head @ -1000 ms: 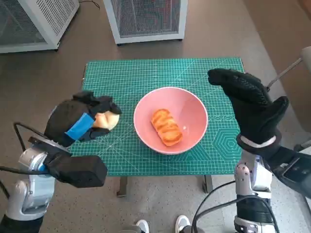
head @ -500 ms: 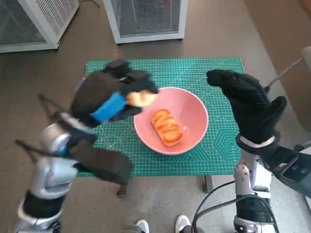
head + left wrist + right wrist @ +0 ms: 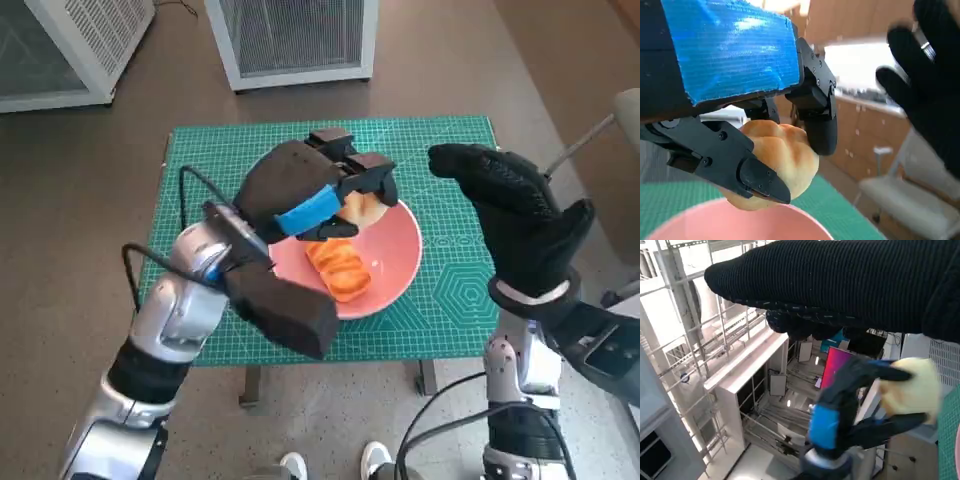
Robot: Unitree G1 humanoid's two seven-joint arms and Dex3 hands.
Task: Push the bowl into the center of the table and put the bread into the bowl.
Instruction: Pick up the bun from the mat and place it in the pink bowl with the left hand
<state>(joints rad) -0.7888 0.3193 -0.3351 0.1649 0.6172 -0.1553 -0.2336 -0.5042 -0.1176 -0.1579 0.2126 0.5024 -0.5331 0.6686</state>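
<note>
A pink bowl [image 3: 395,268] stands near the middle of the green mat, with a glazed orange pastry [image 3: 340,266] lying inside it. My left hand [image 3: 305,190] hovers over the bowl's far rim and holds a pale round bread roll [image 3: 362,208]. The left wrist view shows that roll [image 3: 777,162] pinched between the black fingers [image 3: 720,157], just above the bowl's rim [image 3: 740,212]. My right hand [image 3: 515,215] is raised beside the bowl, fingers spread, holding nothing. The right wrist view shows the left hand [image 3: 850,410] with the roll [image 3: 912,390].
The green cutting mat [image 3: 220,170] covers the small table. Two white mesh-fronted cabinets [image 3: 290,40] stand on the floor beyond the table. A chair's edge [image 3: 625,110] shows at the far right, and feet [image 3: 330,465] show below the table's front edge.
My left hand has carried the roll from the mat's left side rightward, and it is now above the bowl. The right hand has stayed raised in place.
</note>
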